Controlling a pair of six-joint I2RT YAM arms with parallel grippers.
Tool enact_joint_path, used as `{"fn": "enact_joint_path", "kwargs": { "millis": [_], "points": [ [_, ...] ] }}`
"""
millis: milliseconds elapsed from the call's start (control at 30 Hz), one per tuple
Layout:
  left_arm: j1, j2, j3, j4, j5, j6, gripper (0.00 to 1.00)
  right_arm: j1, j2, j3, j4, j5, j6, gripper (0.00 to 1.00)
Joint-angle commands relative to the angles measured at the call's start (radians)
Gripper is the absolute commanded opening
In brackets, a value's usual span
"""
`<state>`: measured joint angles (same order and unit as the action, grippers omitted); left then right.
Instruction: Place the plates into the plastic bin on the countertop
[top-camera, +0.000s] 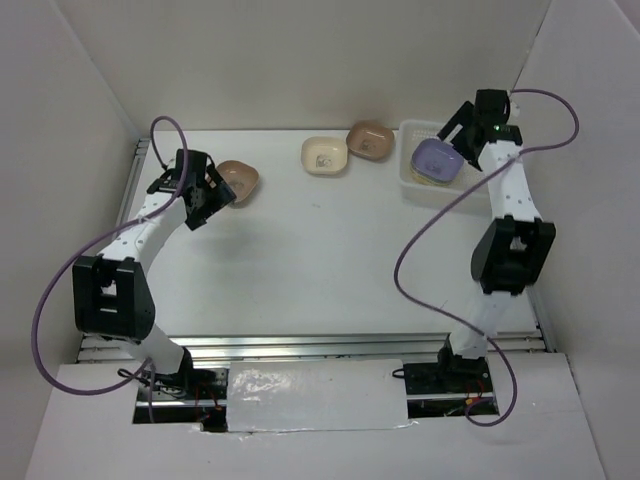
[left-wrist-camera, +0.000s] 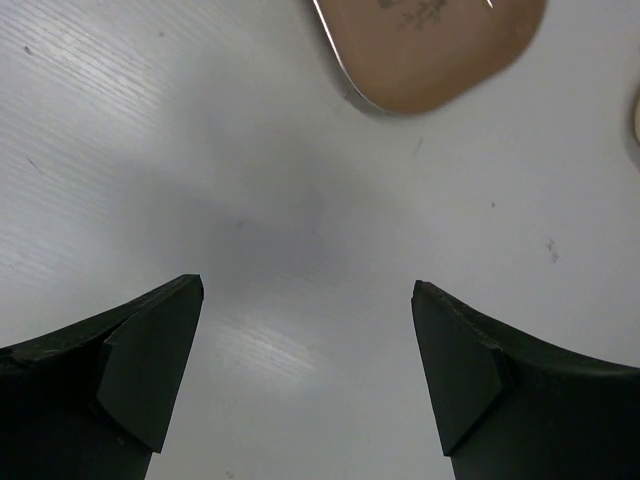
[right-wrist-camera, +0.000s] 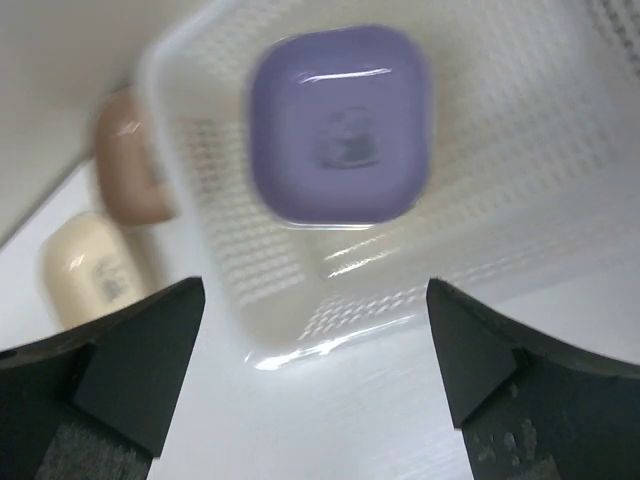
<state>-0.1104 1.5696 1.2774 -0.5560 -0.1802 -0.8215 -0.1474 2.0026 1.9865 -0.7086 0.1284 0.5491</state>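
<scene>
Right wrist view: the right gripper (right-wrist-camera: 315, 295) has its two dark fingers (right-wrist-camera: 140, 365) spread wide, with nothing between them. It hangs over the near wall of the plastic bin (right-wrist-camera: 250, 270), a white basket with lattice sides. Beyond the fingertips the lilac plate (right-wrist-camera: 340, 125) sits within the bin's outline, face up, with its dark centre motif showing. It is blurred, so I cannot tell whether it rests on the bin floor. Outside the bin, on its left in this view, the brown plate (right-wrist-camera: 135, 170) lies just beside the wall, and the cream plate (right-wrist-camera: 90, 265) lies next to that, nearer the camera.

From the top external camera, the bin stands at the far right of the countertop (top-camera: 300, 260), and the brown and cream plates sit in a short row to its left along the far edge.

On the left wrist camera, the left gripper (left-wrist-camera: 308, 290) is likewise spread wide and holds nothing, with bare white surface between its fingers. Ahead of it, clear of both tips, lies the tan plate (left-wrist-camera: 430, 50), upright on the countertop and cut off by the top edge. From above, that plate lies at the far left, well apart from the other plates.
</scene>
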Motion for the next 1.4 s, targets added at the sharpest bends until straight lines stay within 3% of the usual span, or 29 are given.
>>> {"fn": "enact_joint_path", "kwargs": {
  "millis": [0, 67, 200, 367, 433, 500, 533, 600, 733, 800, 833, 867, 967, 1067, 1133, 1233, 1367],
  "points": [
    [0.069, 0.085, 0.022, 0.122, 0.021, -0.112, 0.99, 0.143, -0.373, -0.340, 0.209, 0.010, -0.028, 1.00],
    [0.100, 0.136, 0.037, 0.189, 0.047, -0.169, 0.99, 0.254, -0.530, -0.572, 0.332, -0.080, -0.038, 1.00],
    [0.143, 0.229, 0.094, 0.303, 0.077, -0.209, 0.99, 0.403, -0.678, -0.837, 0.434, -0.214, -0.011, 1.00],
    [0.149, 0.424, 0.273, 0.257, 0.035, -0.212, 0.99, 0.601, -0.837, -1.078, 0.501, -0.167, 0.034, 1.00],
    [0.144, 0.532, 0.358, 0.220, 0.036, -0.217, 0.97, 0.661, -0.884, -1.103, 0.495, -0.136, 0.040, 1.00],
    [0.141, 0.637, 0.455, 0.154, 0.035, -0.223, 0.92, 0.709, -0.915, -1.100, 0.439, -0.095, 0.029, 1.00],
    [0.135, 0.668, 0.489, 0.072, 0.031, -0.225, 0.78, 0.724, -0.923, -1.086, 0.401, 0.007, 0.026, 1.00],
    [0.132, 0.719, 0.533, 0.025, 0.031, -0.235, 0.64, 0.756, -0.936, -1.033, 0.292, 0.107, 0.020, 1.00],
    [0.118, 0.658, 0.407, 0.079, 0.010, -0.265, 0.61, 0.760, -0.969, -0.994, 0.258, 0.166, 0.009, 1.00],
    [0.118, 0.632, 0.364, 0.123, 0.010, -0.261, 0.27, 0.756, -0.975, -0.994, 0.283, 0.134, 0.008, 1.00],
    [0.118, 0.635, 0.372, 0.110, 0.011, -0.263, 0.17, 0.753, -0.975, -0.996, 0.296, 0.125, 0.008, 1.00],
    [0.118, 0.642, 0.387, 0.093, 0.018, -0.248, 0.00, 0.753, -0.967, -0.997, 0.307, 0.113, 0.011, 1.00],
    [0.085, 0.641, 0.467, -0.004, 0.013, -0.187, 0.00, 0.756, -0.892, -0.993, 0.394, 0.016, -0.011, 1.00],
    [0.046, 0.534, 0.377, 0.068, 0.030, -0.093, 0.00, 0.758, -0.800, -0.944, 0.440, -0.053, -0.081, 1.00],
    [0.017, 0.390, 0.243, 0.171, 0.165, 0.023, 0.00, 0.761, -0.684, -0.887, 0.454, -0.107, -0.144, 1.00],
    [-0.070, 0.255, 0.162, 0.138, 0.258, 0.151, 0.00, 0.766, -0.530, -0.674, 0.382, -0.093, -0.193, 1.00],
    [-0.175, 0.110, 0.067, 0.140, 0.298, 0.183, 0.00, 0.746, -0.342, -0.484, 0.292, -0.099, -0.199, 1.00]
  ]
}}
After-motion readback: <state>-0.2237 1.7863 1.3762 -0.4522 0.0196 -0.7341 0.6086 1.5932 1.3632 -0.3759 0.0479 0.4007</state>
